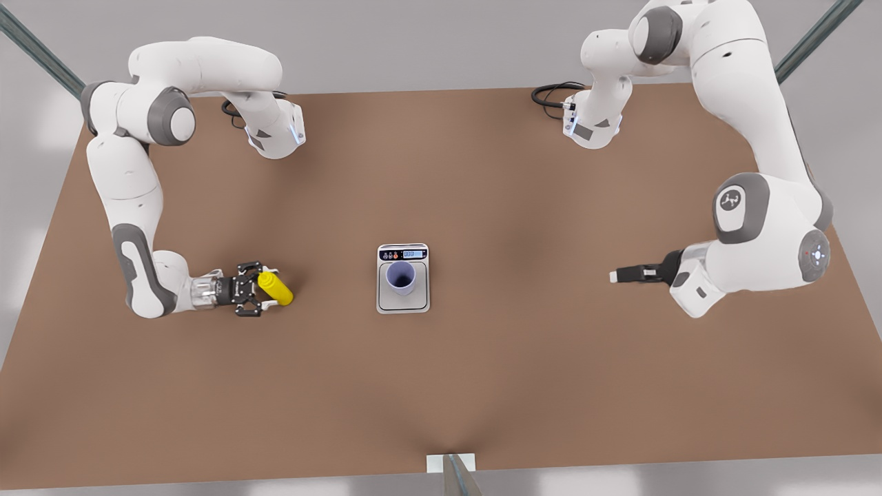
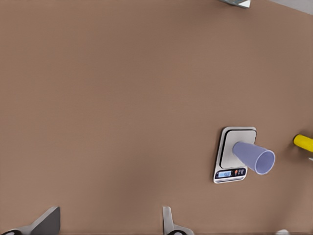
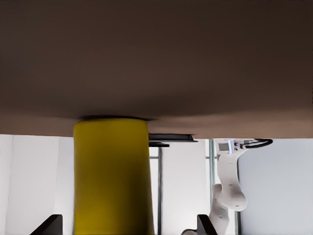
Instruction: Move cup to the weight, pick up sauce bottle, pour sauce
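Observation:
The lavender cup (image 1: 401, 277) stands upright on the silver scale (image 1: 404, 304) at mid-table; from the left wrist view the cup (image 2: 254, 157) and scale (image 2: 229, 147) lie far ahead. The yellow sauce bottle (image 1: 276, 288) stands upright on the table at the front view's left. My right gripper (image 1: 269, 289) is level with it, open, with a finger on each side and gaps to the bottle (image 3: 110, 176). My left gripper (image 1: 614, 276) hovers open at the front view's right, well away from the scale; its fingertips (image 2: 49, 220) are wide apart.
The brown table (image 1: 482, 386) stretches wide around the scale. Black cables (image 1: 551, 93) lie at its back edge near the arm bases. A small white bracket (image 1: 451, 463) sits at the front edge.

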